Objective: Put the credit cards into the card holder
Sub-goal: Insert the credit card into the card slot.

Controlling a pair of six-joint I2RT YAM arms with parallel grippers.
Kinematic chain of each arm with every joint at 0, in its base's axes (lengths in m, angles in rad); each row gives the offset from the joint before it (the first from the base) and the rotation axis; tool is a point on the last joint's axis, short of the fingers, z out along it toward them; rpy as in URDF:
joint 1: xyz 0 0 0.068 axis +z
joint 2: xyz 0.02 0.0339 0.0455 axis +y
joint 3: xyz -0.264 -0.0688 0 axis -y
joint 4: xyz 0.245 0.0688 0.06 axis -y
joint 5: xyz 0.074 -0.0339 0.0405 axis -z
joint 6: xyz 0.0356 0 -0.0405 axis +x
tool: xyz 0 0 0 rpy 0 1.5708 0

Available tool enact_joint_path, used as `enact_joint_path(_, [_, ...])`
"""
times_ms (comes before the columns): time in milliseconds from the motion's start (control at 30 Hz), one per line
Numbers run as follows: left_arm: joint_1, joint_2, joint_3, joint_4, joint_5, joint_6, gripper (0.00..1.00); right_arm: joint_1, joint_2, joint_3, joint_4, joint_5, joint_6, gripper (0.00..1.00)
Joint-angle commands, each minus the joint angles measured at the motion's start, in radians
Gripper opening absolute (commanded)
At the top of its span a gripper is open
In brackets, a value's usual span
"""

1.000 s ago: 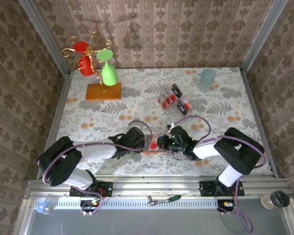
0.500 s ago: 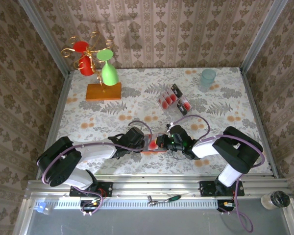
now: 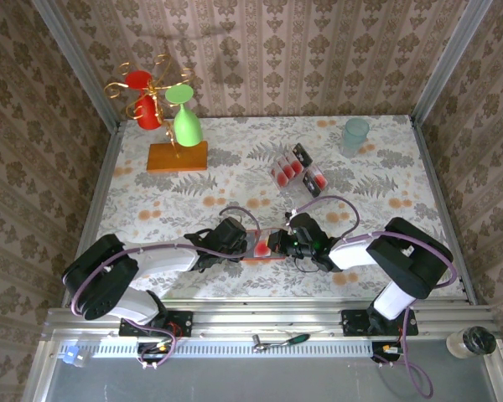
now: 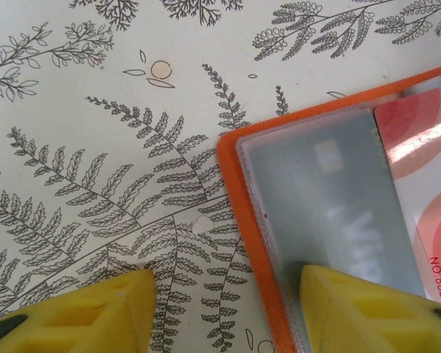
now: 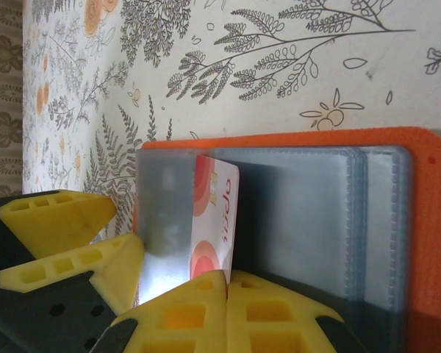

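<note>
An orange-red card holder [image 3: 263,259] is lying open near the middle of the table's [image 3: 386,209] front edge, with both arms reaching in to it from either side. The left hand [image 4: 228,285] is sitting released, its yellow fingers [image 4: 367,309] spread across the holder's edge: one fingertip is resting on a grey plastic sleeve, the other on the fern-patterned table beside it. The right hand [image 5: 226,283] is clenching a pink card [image 5: 214,213] with red round marks, which is standing on edge between the holder's grey sleeves. More credit cards [image 3: 287,170], black and pink, are lying in two small clusters well apart from the holder, toward the back of the table, right of centre. A pale teal cup [image 3: 355,136] is sitting near the back right corner, and an orange block [image 3: 178,157] carrying a gold wire stand is sitting near the back left corner.
</note>
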Motion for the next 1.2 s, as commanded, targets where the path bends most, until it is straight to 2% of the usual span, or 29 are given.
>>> enact_joint_path(0, [-0.003, 0.024, -0.02, -0.014, -0.002, -0.01, 0.55, -0.004, 0.013, 0.001, -0.119, -0.008, -0.015, 0.0])
enact_joint_path(600, [-0.004, 0.023, -0.028, -0.006, -0.001, -0.013, 0.56, -0.004, 0.075, 0.035, -0.12, -0.042, -0.027, 0.01])
enact_joint_path(633, [-0.004, 0.023, -0.028, -0.006, 0.0, -0.013, 0.55, -0.004, 0.072, 0.037, -0.127, -0.045, -0.031, 0.04])
enact_joint_path(767, [-0.003, 0.023, -0.028, -0.006, -0.001, -0.012, 0.55, -0.014, 0.035, 0.067, -0.217, -0.049, -0.081, 0.32])
enact_joint_path(867, [-0.004, 0.022, -0.032, -0.005, -0.001, -0.014, 0.56, -0.034, -0.025, 0.105, -0.336, -0.043, -0.14, 0.41])
enact_joint_path(1033, [-0.003, 0.023, -0.039, 0.005, -0.003, -0.014, 0.55, -0.048, -0.095, 0.187, -0.511, -0.015, -0.241, 0.41])
enact_joint_path(1167, [-0.002, 0.027, -0.042, 0.009, -0.003, -0.012, 0.56, -0.048, -0.076, 0.238, -0.553, -0.033, -0.276, 0.33])
